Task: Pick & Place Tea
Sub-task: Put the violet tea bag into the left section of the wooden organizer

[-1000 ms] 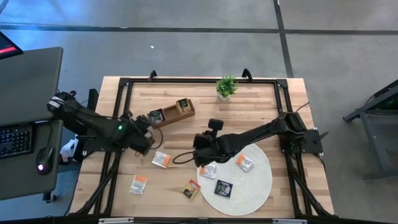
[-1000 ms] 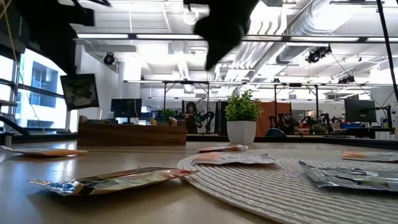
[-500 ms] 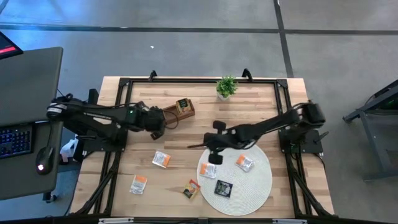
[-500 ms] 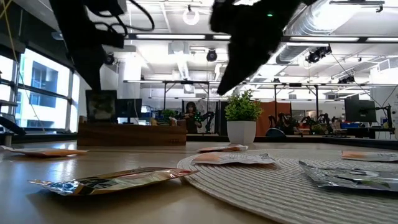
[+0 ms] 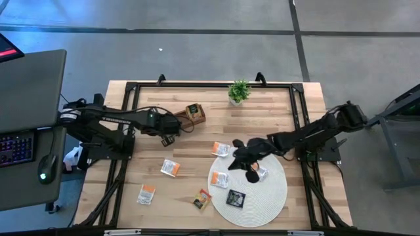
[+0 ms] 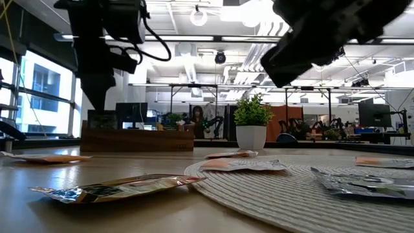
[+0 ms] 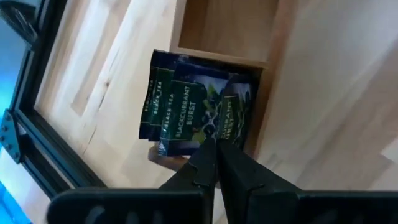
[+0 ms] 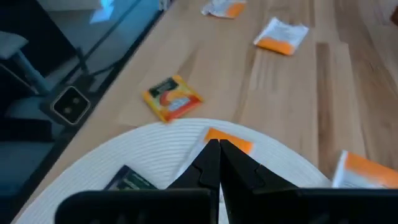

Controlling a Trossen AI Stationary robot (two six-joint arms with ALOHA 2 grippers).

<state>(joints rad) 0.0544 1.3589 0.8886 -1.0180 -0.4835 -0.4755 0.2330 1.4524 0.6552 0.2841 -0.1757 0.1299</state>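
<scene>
Nearest, the right gripper [image 5: 251, 172] hangs pinched shut and empty over the round mat [image 5: 270, 200]. Farther left, the left gripper [image 7: 216, 147] is pinching a black tea sachet [image 7: 194, 109] over the wooden tray [image 5: 190, 115]; I'd drop it straight into that end compartment. Tray's left end is hidden under the arm.

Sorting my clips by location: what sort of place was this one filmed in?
Likely a robotics lab in an open-plan office: exposed ceiling ducts, a desk with keyboard and mouse beside the wooden table, monitors behind.
</scene>
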